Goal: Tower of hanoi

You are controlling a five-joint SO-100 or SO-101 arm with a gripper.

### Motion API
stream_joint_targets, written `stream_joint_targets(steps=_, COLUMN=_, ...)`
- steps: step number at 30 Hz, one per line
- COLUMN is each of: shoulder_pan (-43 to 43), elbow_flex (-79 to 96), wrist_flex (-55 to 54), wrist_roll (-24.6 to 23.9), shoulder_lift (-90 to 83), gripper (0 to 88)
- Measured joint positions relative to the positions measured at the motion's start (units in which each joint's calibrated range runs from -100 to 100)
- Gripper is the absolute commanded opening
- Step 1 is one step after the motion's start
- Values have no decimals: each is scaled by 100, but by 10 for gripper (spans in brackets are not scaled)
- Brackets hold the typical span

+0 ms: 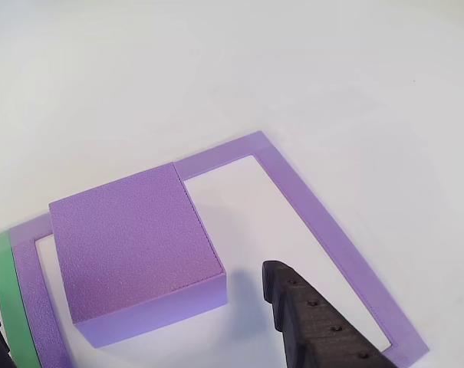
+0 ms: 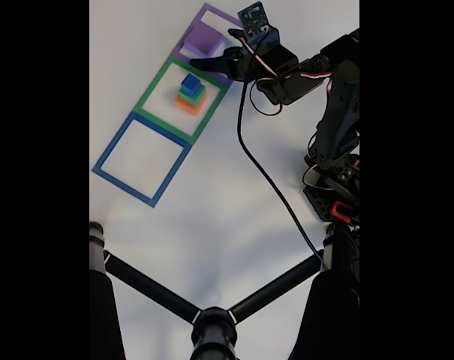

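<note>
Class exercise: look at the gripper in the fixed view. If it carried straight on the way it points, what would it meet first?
Most likely the purple block inside the purple frame: the gripper points that way, though depth is unclear.

Blk arm (image 2: 339, 112) w/ blk cable (image 2: 268, 176)

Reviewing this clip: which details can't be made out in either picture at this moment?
- Pincer state: in the fixed view it is small and dark against the frames; in the other view only parts of both black fingers show, the rest cut off by the bottom edge.
- Orange block: mostly covered by the green block and blue cube.
- Purple block: its underside and far sides are hidden in the other view.
</note>
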Motion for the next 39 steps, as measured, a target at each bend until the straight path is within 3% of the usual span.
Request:
stream_joint_targets(steps=17, shoulder_pan=-165, elbow_flex=-542, wrist_flex=-16, wrist_roll=0, shoulder_lift=470, gripper=409)
stream_joint_targets(steps=39, shoulder_pan=-262, elbow_flex=-774, wrist_flex=-32, wrist_roll=0, shoulder_lift=638, gripper=312)
